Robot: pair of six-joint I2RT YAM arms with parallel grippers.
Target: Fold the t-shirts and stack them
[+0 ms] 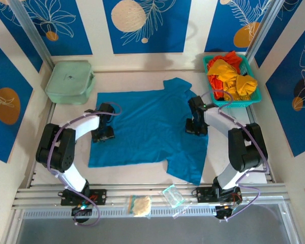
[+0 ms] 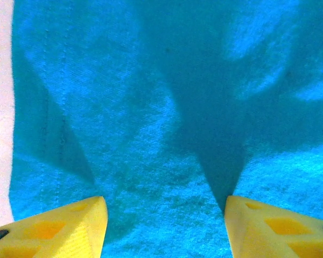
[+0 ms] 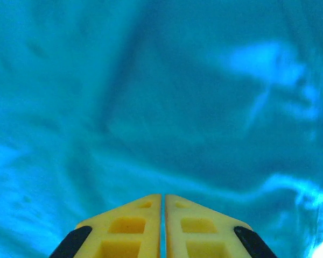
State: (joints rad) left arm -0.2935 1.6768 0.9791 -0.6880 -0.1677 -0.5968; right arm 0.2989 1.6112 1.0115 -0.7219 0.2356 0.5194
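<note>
The teal-blue t-shirt (image 1: pixel 147 127) lies spread flat on the bench (image 1: pixel 132 176), laid out for folding. The left claw (image 2: pixel 164 201) hangs spread just inside the shirt's left edge. The right claw (image 3: pixel 162 196) is pressed together at its right side — perhaps nipping cloth, I cannot tell. The yellow-orange and red shirts (image 1: pixel 229 76) wait in the basket (image 1: pixel 254 100) beyond its far sleeve — presumably next.
</note>
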